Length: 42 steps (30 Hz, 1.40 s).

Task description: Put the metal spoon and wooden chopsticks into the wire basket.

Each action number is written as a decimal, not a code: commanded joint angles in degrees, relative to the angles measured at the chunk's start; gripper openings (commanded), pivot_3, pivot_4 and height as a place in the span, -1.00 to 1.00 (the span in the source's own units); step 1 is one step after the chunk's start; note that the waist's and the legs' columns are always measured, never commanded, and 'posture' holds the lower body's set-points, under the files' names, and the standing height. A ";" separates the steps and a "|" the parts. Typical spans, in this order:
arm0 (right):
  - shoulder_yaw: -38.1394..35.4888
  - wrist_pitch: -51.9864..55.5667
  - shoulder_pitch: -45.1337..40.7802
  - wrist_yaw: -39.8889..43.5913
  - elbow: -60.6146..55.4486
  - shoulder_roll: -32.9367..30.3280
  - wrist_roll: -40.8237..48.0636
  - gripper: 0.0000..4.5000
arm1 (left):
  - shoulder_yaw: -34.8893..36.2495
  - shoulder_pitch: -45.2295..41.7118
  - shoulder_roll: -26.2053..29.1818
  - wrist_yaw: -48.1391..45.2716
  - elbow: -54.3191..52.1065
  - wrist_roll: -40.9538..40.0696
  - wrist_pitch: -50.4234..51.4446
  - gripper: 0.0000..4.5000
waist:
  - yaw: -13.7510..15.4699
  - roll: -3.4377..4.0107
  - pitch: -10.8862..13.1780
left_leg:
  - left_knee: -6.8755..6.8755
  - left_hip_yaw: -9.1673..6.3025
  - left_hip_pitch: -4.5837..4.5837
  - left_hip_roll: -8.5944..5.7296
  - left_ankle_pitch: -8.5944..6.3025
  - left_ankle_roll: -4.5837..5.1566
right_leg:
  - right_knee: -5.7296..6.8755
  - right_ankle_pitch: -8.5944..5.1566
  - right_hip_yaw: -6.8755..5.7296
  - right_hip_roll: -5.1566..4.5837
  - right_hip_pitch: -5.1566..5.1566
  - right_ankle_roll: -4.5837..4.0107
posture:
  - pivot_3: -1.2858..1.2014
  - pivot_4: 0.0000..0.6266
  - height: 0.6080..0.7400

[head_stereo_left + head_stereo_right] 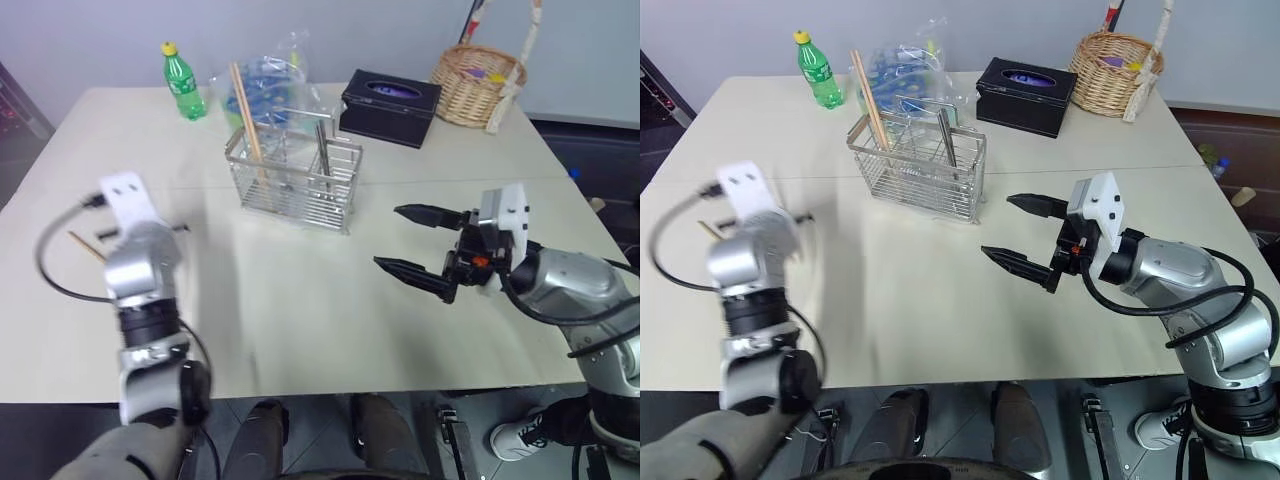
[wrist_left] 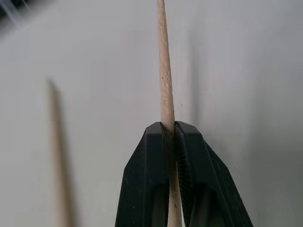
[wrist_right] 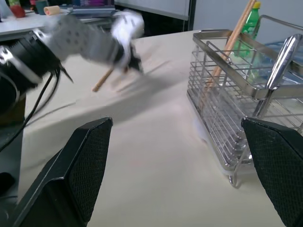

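Table (image 1: 300,300) lies bare between left claw (image 2: 169,130) and wire basket (image 1: 292,172).

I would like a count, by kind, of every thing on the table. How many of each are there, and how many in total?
Light tan wooden chopsticks: 4, two standing in the rack, one gripped by the left fingers, one lying on the table
Shiny metal spoon: 1
Silver wire basket: 1
Green plastic bottle: 1
Black tissue box: 1
Round woven wicker basket: 1
Clear plastic bag: 1
Total: 10
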 commanded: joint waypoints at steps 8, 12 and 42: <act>0.97 -2.76 -2.59 -1.78 0.01 2.65 -1.18 1.00 | -2.42 -7.72 7.91 -32.33 6.65 -11.93 -30.54 -0.96 | 1.31 -0.04 -0.01 | -0.01 0.00 -0.08 -0.05 -0.01 -0.01 | -0.22 0.00 -0.01 -0.06 0.06 0.00 | 0.03 -0.52 1.00; 1.44 -3.45 -2.95 -1.99 0.43 3.15 -1.80 1.00 | -3.41 -10.76 6.11 -46.79 7.27 -20.31 -36.66 -0.96 | 1.21 -0.05 0.00 | -0.02 0.00 -0.13 -0.04 -0.01 0.00 | -0.21 0.00 -0.02 -0.05 0.02 0.01 | 0.03 -0.52 1.00; 0.43 -7.87 -4.42 -12.53 1.13 9.53 -7.35 1.00 | -10.53 -13.51 -4.50 -47.78 24.82 -14.87 -60.91 -0.96 | -0.02 -0.04 0.00 | -0.02 0.00 -0.01 -0.04 -0.02 0.05 | -0.08 0.01 -0.01 -0.04 0.05 0.01 | 0.03 -0.52 1.00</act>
